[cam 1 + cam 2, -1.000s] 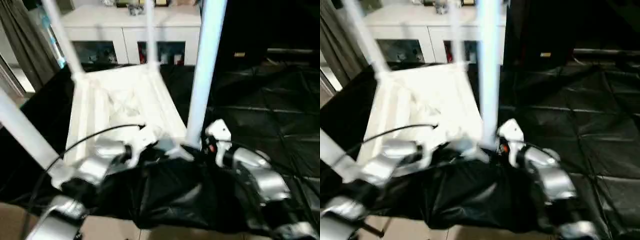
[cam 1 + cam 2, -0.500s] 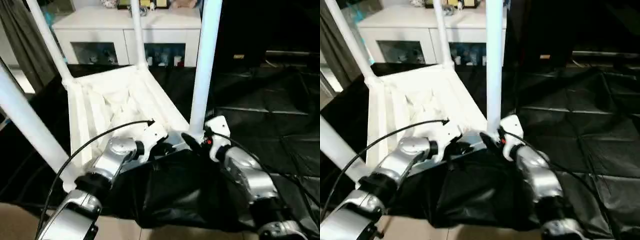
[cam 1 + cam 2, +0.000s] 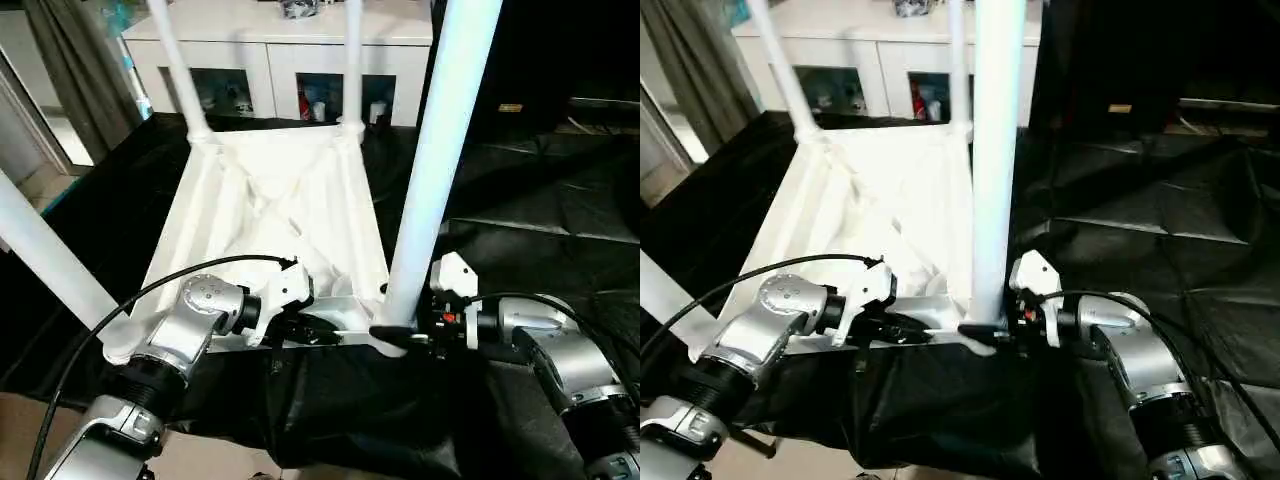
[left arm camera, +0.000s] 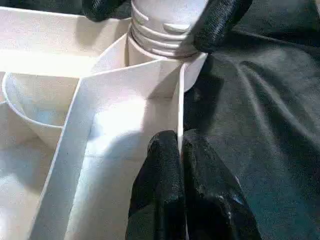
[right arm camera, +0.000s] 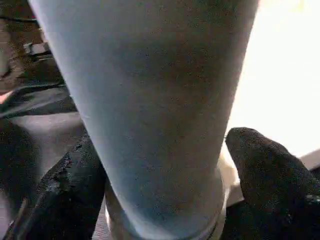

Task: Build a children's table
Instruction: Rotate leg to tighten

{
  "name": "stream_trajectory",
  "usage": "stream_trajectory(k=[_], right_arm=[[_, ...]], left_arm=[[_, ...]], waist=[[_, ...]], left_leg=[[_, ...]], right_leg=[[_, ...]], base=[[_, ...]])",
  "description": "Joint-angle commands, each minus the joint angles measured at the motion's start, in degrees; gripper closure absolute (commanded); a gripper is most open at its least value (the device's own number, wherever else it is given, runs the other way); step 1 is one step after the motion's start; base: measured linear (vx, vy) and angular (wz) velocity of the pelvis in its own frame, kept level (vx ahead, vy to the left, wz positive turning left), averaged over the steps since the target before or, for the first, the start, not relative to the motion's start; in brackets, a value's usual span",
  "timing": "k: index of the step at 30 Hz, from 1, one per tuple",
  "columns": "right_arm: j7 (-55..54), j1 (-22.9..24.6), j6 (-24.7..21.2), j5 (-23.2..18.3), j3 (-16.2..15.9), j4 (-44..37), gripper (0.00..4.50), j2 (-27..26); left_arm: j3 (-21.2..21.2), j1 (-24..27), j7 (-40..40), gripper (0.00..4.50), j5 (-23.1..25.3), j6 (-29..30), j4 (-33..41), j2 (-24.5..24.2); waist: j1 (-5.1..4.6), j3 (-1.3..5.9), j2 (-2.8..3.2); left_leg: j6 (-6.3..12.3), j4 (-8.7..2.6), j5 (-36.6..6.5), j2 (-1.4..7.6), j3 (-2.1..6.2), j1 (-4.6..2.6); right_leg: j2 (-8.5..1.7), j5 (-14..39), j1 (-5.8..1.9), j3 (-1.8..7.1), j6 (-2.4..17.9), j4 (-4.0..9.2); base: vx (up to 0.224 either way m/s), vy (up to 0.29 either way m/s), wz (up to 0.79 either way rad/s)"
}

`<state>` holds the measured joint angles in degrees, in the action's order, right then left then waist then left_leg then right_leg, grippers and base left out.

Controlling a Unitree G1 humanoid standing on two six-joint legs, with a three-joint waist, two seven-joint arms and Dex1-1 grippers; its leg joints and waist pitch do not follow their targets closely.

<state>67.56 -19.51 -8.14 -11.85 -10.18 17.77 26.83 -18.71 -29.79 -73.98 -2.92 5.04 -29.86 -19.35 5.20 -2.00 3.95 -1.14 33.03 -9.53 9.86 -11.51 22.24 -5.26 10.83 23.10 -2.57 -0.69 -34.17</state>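
Observation:
The children's table (image 3: 280,210) lies upside down on black cloth, ribbed underside up, with white legs rising from its corner sockets. My left gripper (image 4: 180,137) is shut on the thin near wall of the tabletop (image 4: 125,75), beside the near-right socket. The near-right leg (image 3: 435,170) stands in that socket. My right gripper (image 5: 160,150) is open around its base, with one black finger (image 5: 75,185) on each side, close against the tube. The same fingers (image 4: 220,20) flank the leg's ridged collar in the left wrist view.
A white glass-door cabinet (image 3: 290,40) stands behind the black-draped table (image 3: 540,190). Grey curtains (image 3: 80,70) hang at the far left. The near-left leg (image 3: 50,260) slants up past my left forearm, and a black cable (image 3: 150,290) loops over it. Floor (image 3: 30,430) shows below the cloth edge.
The whole picture has shifted with the camera. My right forearm now lies lower and flatter beside the near-right leg. The left gripper keeps its pinch on the rim.

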Motion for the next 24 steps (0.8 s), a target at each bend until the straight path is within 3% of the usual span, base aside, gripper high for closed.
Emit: stream_trajectory(k=[1,7,15,21,22,23,24], right_arm=[[1.09,-0.03,0.63,-0.15,-0.79,-0.91,0.67,0.67],[1.38,-0.15,-0.62,-0.73,-1.55,-1.25,1.01,-0.72],[-3.43,1.42,-1.29,-0.14,-0.63,-0.66,1.53,-2.91],[-19.6,0.34,-1.78,3.5,2.51,5.27,1.77,-9.18],[-26.73,-0.19,-2.34,4.57,3.34,7.22,1.77,-12.61],[-31.12,-0.68,-2.58,5.22,3.78,8.29,1.77,-14.61],[-32.79,-0.84,-2.67,5.47,3.96,8.64,1.77,-15.34]], left_arm=[[-1.05,0.77,-3.54,4.5,-2.37,0.32,1.1,-0.14],[0.04,0.68,-3.01,4.5,-2.23,0.42,1.08,-0.33],[1.35,0.59,2.33,4.5,-1.34,-0.14,-0.57,1.46],[3.44,-1.8,13.99,4.5,0.95,-0.2,-5.23,5.84],[4.2,-3.01,19.47,4.5,1.74,-0.24,-7.31,8.48],[4.39,-3.61,22.11,4.5,2.19,-0.1,-8.2,9.93],[4.42,-3.79,23.05,4.5,2.36,-0.04,-8.46,10.47]], waist=[[-0.16,3.28,-1.59],[-0.38,3.11,-1.7],[-0.35,3.16,-1.55],[-1.65,2.6,-1.41],[-2.09,2.55,-0.88],[-2.63,2.46,-1.18],[-2.77,2.52,-0.53]], left_leg=[[6.01,-3.01,-10.82,3.27,1.17,-1.06],[3.68,-3.41,-13.66,3.34,1.31,-1.23],[4.05,-3.24,-12.24,3.2,1.25,-1.1],[0.2,-3.95,-18.94,2.95,1.75,-1.45],[-0.4,-4.0,-20.47,2.86,1.84,-1.64],[-1.05,-4.06,-22.23,2.73,1.89,-1.74],[-1.38,-4.15,-22.79,2.68,2.11,-1.84]], right_leg=[[-3.02,10.2,-2.34,1.75,14.34,3.73],[-3.04,13.91,-2.24,1.89,13.22,4.08],[-3.06,11.05,-2.32,1.93,13.67,3.93],[-3.14,22.6,-1.95,1.83,10.64,5.09],[-3.13,23.9,-1.65,1.9,10.3,5.24],[-3.04,25.48,-1.59,1.78,9.9,5.5],[-3.12,26.72,-1.61,1.8,9.09,5.56]], base=[[0.0,0.0,0.0],[0.0,0.0,0.0],[0.0,0.0,0.0],[0.0,0.0,0.0],[0.0,0.0,0.0],[0.0,0.0,0.0],[0.0,0.0,0.0]])
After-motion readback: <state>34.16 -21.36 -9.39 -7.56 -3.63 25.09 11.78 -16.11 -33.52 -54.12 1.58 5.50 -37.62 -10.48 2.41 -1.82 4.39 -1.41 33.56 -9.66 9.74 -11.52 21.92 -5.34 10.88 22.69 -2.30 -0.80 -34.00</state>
